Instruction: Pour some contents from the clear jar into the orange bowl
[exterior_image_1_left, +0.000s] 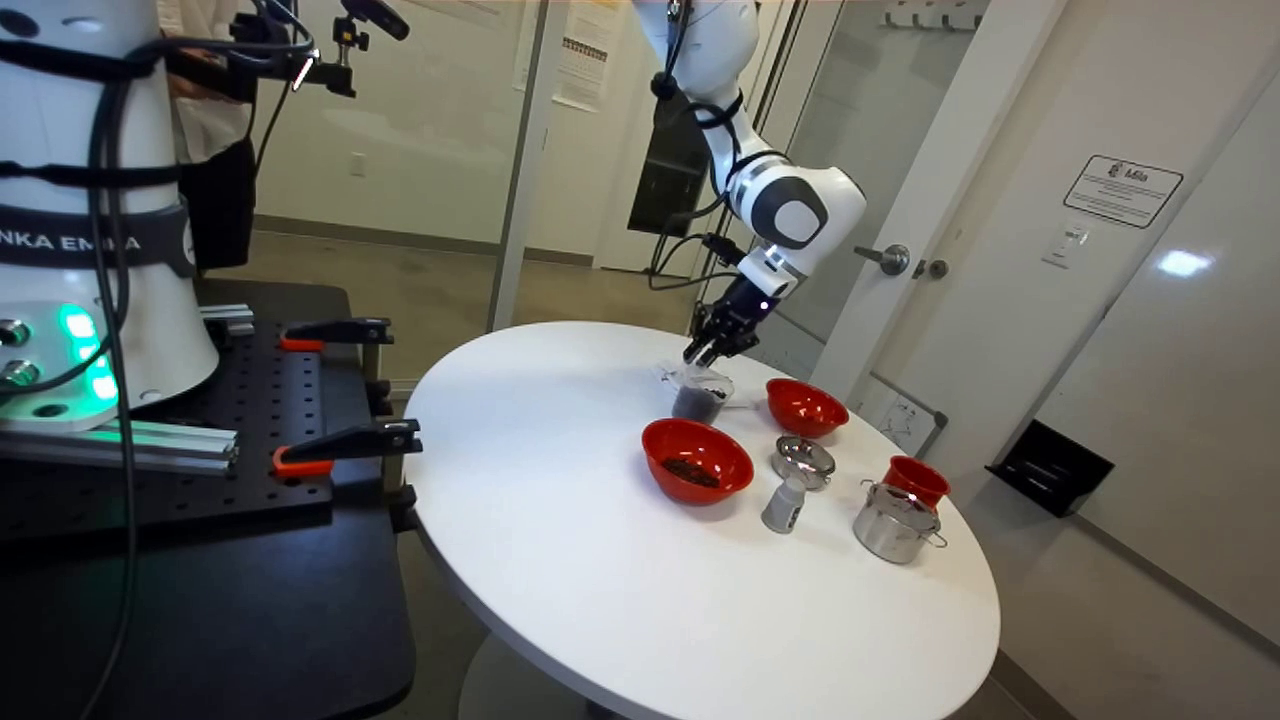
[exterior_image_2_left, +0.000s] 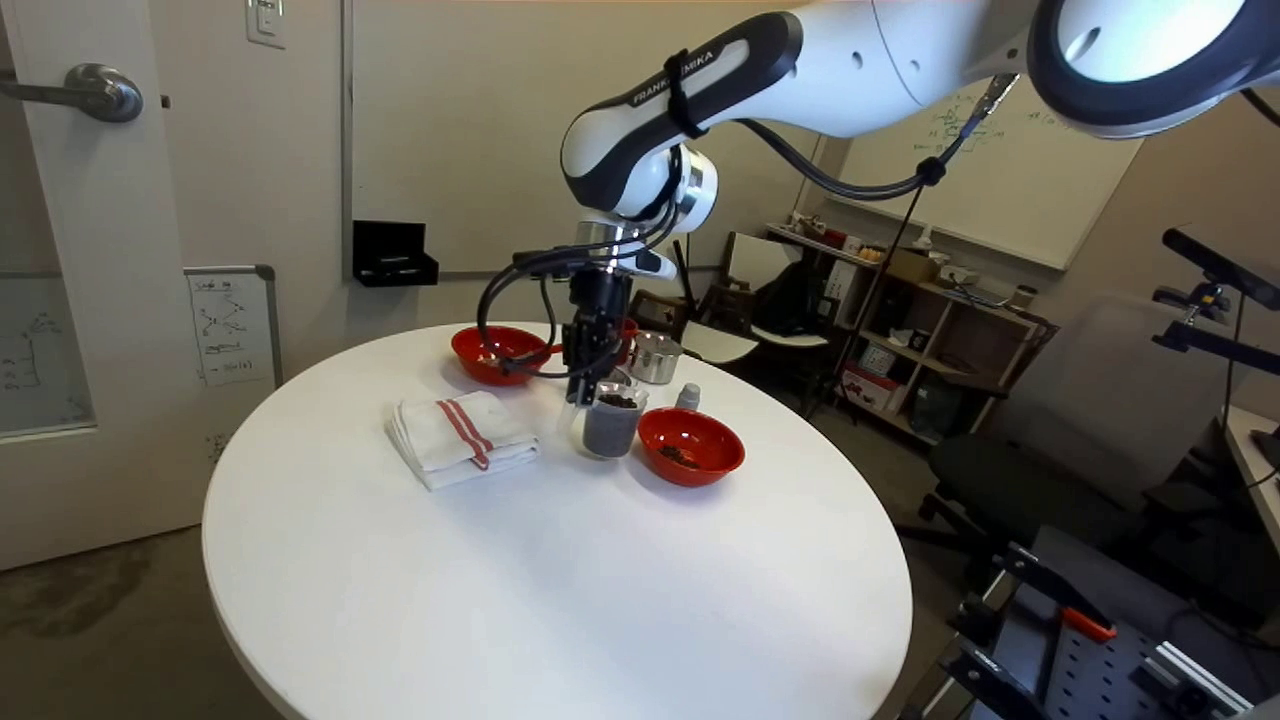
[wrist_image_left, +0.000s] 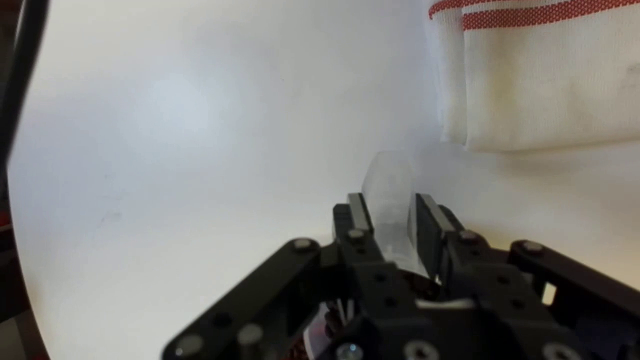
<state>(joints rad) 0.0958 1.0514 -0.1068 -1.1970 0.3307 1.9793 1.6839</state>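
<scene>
The clear jar (exterior_image_1_left: 698, 402) is a greyish see-through jug with dark contents. It stands upright on the white table in both exterior views (exterior_image_2_left: 608, 430). My gripper (exterior_image_1_left: 697, 358) is at the jar's handle, on the side away from the near bowl, and shows above it in an exterior view (exterior_image_2_left: 580, 393). In the wrist view the clear handle (wrist_image_left: 391, 200) fills the gap between the fingertips (wrist_image_left: 390, 215), touching both pads. The orange bowl (exterior_image_1_left: 700, 438) looks red. It stands close beside the jar with dark pieces on its bottom (exterior_image_2_left: 705, 432).
Another red bowl (exterior_image_1_left: 805, 402) stands farther back. A metal bowl (exterior_image_1_left: 803, 462), a silver-grey shaker (exterior_image_1_left: 783, 510), a metal pot (exterior_image_1_left: 890, 530) and a red cup (exterior_image_1_left: 918, 475) stand beyond the orange bowl. A folded white towel (exterior_image_2_left: 455, 435) with red stripes lies beside the handle.
</scene>
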